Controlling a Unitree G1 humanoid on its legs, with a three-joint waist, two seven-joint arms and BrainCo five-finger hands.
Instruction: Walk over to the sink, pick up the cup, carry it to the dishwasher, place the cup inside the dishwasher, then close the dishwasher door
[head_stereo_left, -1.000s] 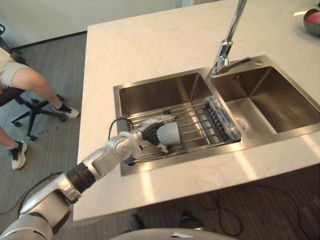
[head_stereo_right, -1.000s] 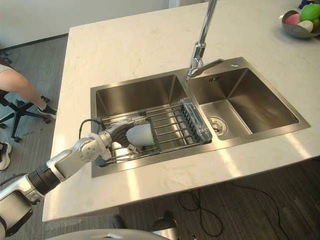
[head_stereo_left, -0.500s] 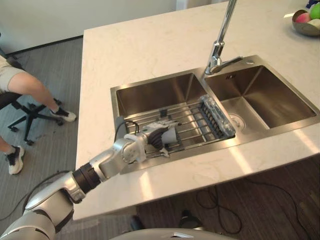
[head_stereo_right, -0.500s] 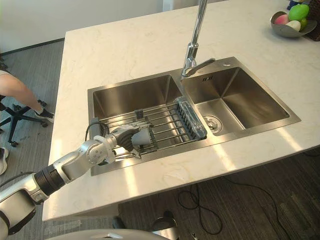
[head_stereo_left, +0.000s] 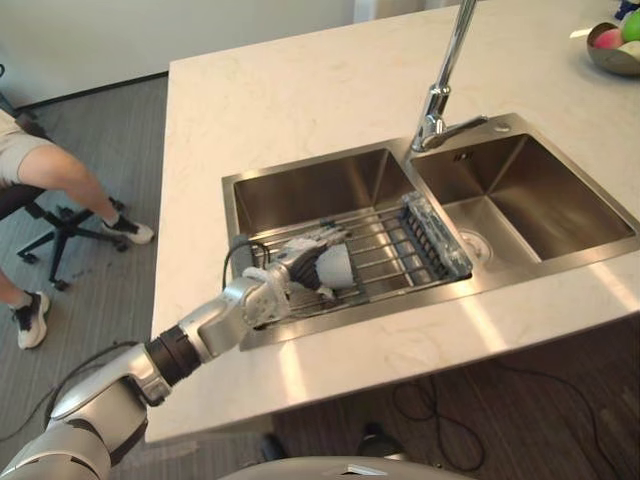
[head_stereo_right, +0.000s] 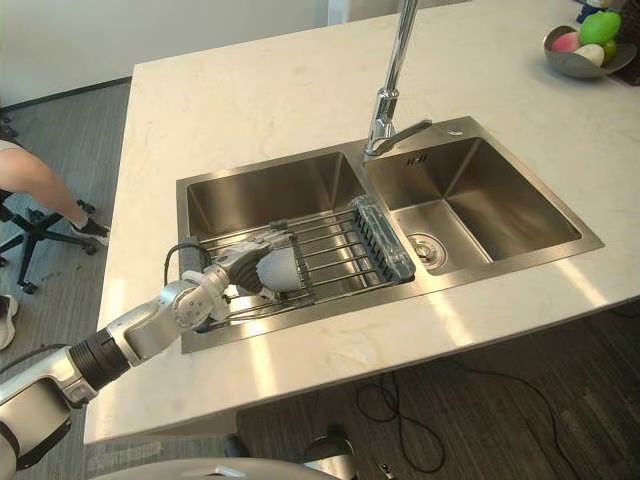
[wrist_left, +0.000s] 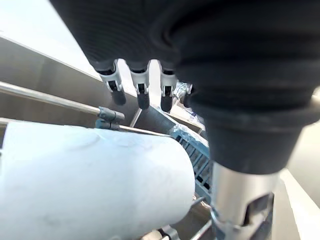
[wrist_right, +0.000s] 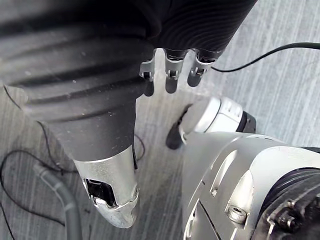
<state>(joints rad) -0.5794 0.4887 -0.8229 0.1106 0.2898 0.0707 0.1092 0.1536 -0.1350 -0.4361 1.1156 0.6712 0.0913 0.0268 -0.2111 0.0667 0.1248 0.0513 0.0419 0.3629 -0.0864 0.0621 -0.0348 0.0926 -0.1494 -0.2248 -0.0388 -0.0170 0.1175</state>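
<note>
Open beside pale cup at sink rack, left hand fingers

Cup by left hand: smooth, matt, pale grey, plastic-looking. Rack under hand: thin shiny metal wire. Sink around hand: brushed steel, satin. Faucet beyond hand: polished chrome. Table: pale stone-look, glossy. Hand cover: dark, ribbed, matt.

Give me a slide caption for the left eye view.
Left hand is open beside the pale cup at the wire rack in the sink.
</note>
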